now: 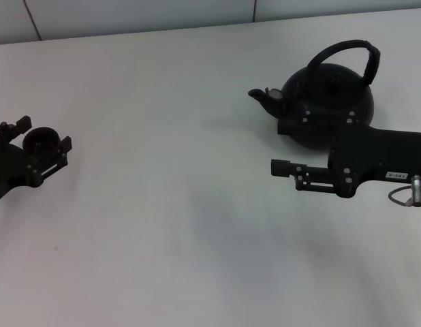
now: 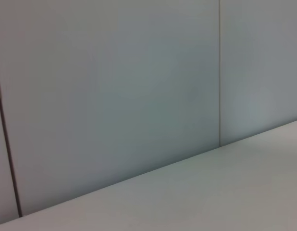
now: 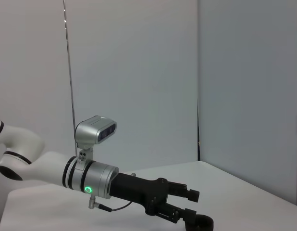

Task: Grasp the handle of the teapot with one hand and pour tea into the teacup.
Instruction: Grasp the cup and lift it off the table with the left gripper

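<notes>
While the teapot (image 1: 328, 102) stands on the white worktop (image 1: 183, 204) at about two o'clock in the head view, its arched handle (image 1: 347, 54) rises free above the lid, untouched. The right gripper (image 1: 282, 146) lies just in front of the pot's belly, pointing toward nine o'clock, its fingers spread wide with nothing between them. At nine o'clock, well apart from the pot, the left gripper (image 1: 41, 146) has its open fingers above the small teacup (image 1: 41, 139), which also shows in the right wrist view (image 3: 198, 224).
</notes>
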Controlling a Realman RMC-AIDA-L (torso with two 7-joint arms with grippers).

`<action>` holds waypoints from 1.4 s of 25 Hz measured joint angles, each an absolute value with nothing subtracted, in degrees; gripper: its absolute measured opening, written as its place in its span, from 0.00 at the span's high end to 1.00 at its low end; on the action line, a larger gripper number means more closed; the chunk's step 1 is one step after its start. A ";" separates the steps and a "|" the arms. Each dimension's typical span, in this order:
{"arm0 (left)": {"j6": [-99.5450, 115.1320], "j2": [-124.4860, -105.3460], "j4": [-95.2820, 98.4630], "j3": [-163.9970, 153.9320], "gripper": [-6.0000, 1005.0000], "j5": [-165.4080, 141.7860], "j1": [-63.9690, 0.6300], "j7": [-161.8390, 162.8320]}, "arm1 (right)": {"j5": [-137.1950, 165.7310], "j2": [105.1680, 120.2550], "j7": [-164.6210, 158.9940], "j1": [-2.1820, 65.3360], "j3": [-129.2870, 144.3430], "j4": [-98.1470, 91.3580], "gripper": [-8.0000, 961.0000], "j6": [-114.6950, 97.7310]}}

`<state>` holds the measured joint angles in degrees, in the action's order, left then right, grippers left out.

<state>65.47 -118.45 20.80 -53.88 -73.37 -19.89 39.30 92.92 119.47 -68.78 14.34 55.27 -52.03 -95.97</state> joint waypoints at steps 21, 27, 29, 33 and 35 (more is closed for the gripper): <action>61.33 -118.22 20.43 -53.00 0.16 -73.70 -20.23 40.62 | 93.36 119.26 -68.82 15.21 55.31 -52.40 0.34 -94.77; 58.45 -118.20 20.25 -53.25 0.16 -73.84 -20.32 40.74 | 93.43 119.20 -68.82 15.76 55.37 -52.32 0.34 -94.57; 57.83 -118.21 20.25 -53.40 0.16 -73.91 -20.38 40.74 | 93.43 119.20 -68.81 15.88 55.37 -52.38 0.34 -94.56; 57.41 -118.21 20.22 -53.23 0.16 -74.01 -20.41 40.72 | 93.44 119.18 -68.80 16.06 55.37 -52.36 0.34 -94.56; 57.34 -118.21 20.22 -53.17 0.16 -74.01 -20.40 40.72 | 93.44 119.18 -68.79 16.11 55.37 -52.36 0.34 -94.56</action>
<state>57.34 -118.21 20.22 -53.17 -74.01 -20.40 40.72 93.44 119.18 -68.79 16.11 55.37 -52.36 -94.56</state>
